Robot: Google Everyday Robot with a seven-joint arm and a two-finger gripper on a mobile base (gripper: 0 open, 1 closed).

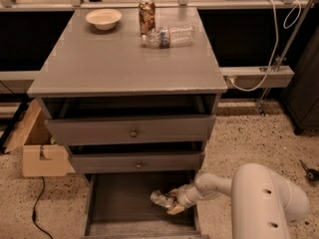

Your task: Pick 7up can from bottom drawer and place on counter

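The 7up can (160,198), small, silvery and crumpled, lies on the floor of the open bottom drawer (119,203), toward its right side. My gripper (171,203) reaches in from the right on a white arm (259,198), with its tan fingertips (175,209) against the can's right end. The counter (124,59), the broad grey top of the cabinet, is above.
On the counter stand a white bowl (103,18), a tall brown-gold can (146,16) and a clear plastic bottle (168,36) lying on its side. Two upper drawers with round knobs (133,132) are slightly open. A cardboard box (37,148) sits left of the cabinet.
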